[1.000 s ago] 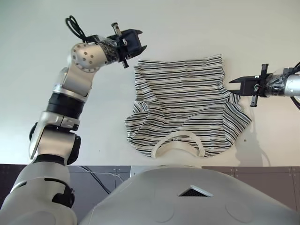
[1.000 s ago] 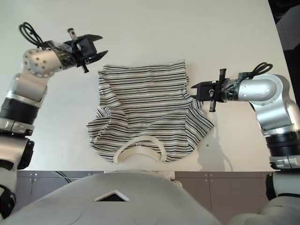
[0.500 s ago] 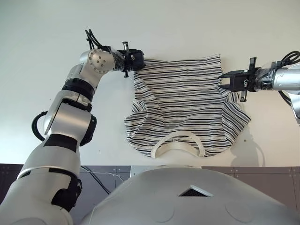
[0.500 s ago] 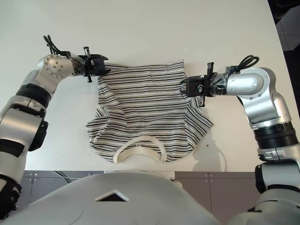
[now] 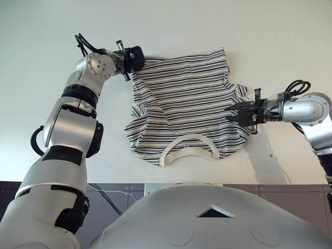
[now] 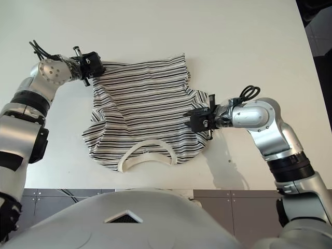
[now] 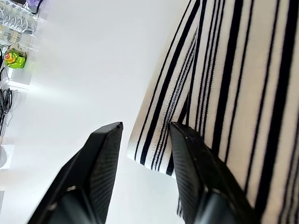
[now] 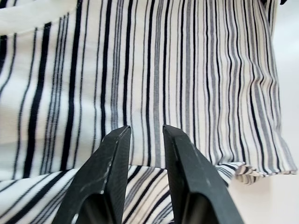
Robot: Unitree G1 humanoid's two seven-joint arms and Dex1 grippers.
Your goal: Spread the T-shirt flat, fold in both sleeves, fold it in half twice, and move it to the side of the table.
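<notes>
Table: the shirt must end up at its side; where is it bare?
Bare: table beyond the far hem of the T-shirt, and right of it beyond the right gripper. Crowded: the centre, left gripper at the shirt's far-left corner.

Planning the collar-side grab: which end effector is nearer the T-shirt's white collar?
Right. The right end effector is over the T-shirt's right side, beside the collar; the left end effector is at the far hem corner.
</notes>
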